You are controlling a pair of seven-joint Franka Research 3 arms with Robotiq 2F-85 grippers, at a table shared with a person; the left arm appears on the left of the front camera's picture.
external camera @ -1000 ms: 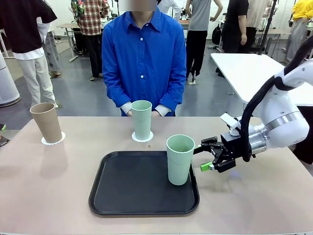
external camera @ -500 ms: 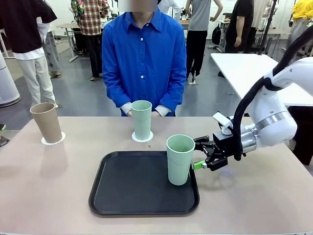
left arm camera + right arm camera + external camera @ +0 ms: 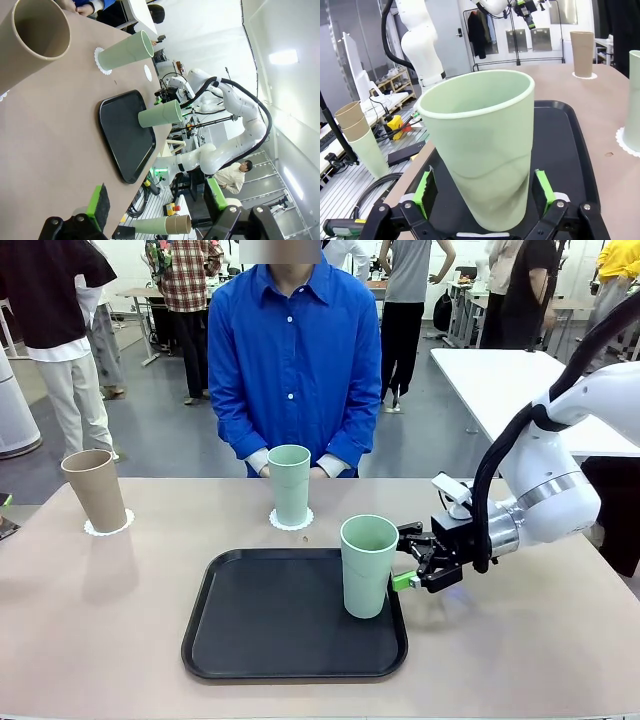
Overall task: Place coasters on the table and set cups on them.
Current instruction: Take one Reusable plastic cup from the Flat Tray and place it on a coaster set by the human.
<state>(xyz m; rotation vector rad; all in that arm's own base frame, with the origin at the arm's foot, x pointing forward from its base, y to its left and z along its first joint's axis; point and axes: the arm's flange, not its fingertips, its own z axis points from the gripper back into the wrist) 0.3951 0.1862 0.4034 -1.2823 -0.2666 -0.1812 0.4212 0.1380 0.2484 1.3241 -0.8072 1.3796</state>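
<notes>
My right gripper has its jaws spread wide on either side of a mint cup, green pads level with its lower part but not pressing it as far as I can tell. That cup stands upright at the right edge of the black tray on the tan table. Beyond the tray a second mint cup sits on a lacy white coaster in front of the person in the blue shirt. At the far left a tan cup stands on another coaster. My left gripper hangs open off the table's edge, holding nothing, looking along the tabletop.
</notes>
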